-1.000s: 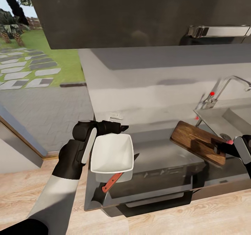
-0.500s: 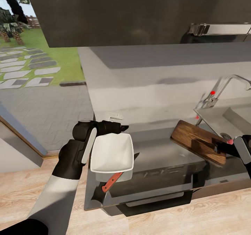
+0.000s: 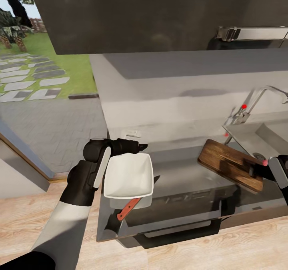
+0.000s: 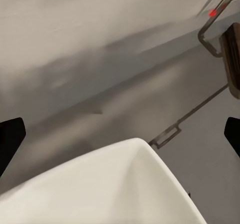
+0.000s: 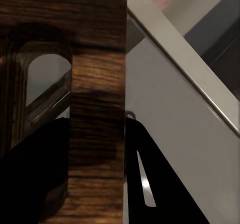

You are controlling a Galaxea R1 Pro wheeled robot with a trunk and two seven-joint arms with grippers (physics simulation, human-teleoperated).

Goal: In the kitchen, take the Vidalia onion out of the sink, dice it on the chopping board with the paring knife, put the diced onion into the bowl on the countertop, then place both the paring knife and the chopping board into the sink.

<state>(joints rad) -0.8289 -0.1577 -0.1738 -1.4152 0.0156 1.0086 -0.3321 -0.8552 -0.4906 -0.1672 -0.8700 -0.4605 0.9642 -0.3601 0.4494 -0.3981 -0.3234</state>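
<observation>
No legible text or labels.

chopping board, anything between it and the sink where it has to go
Nothing visible does. The dark brown wooden chopping board, held at its slot-handle end by the right gripper, already overhangs the grey steel sink edge. The curved chrome tap stands behind, off the path.
</observation>
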